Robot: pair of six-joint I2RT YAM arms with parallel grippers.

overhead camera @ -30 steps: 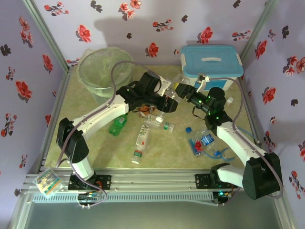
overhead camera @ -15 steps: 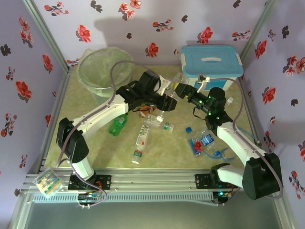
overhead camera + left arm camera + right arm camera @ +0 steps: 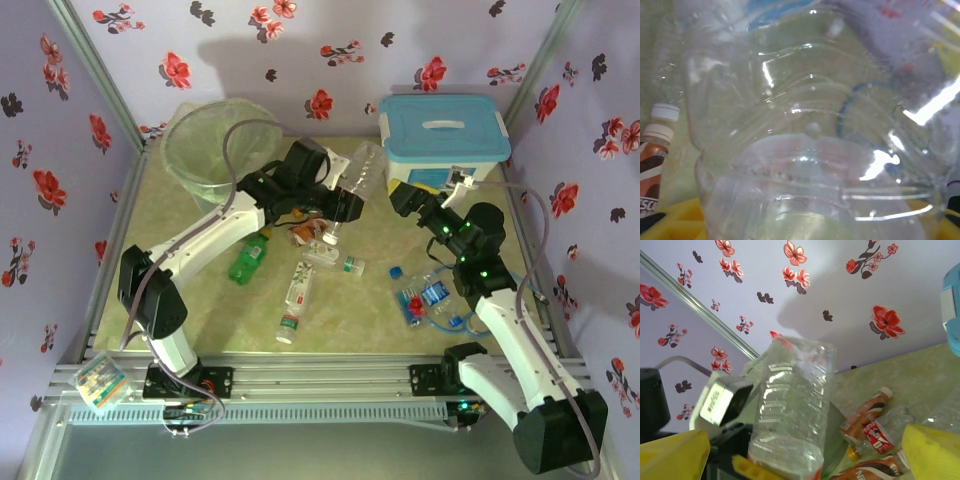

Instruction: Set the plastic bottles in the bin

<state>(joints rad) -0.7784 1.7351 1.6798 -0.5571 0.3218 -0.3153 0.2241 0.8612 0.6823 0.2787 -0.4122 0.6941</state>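
Green table [image 3: 200,320], purple walls [image 3: 560,250] with red flowers. Close to the arms, small bottles lie flat on the table. One has a green label [image 3: 293,300]. A green bottle [image 3: 247,262] lies to its left. Some red and blue bottles [image 3: 422,298] lie in a heap on the right.

A bit farther back, near the middle, are the brown bottles [image 3: 303,234].

Just past them, the left gripper [image 3: 347,200] is closed on the cap end of a big clear bottle [image 3: 364,165]. That bottle is up off the table and tips up and away. It is between the bin and the box, not over the bin.

Beside it, the right gripper [image 3: 405,197] has its yellow fingers [image 3: 670,457] spread wide apart, with nothing in them. It does not touch the big clear bottle.

At the back left stands the round bin [image 3: 190,160], with a clear bag inside. At the back right sits a white box [image 3: 445,135] with a blue lid.
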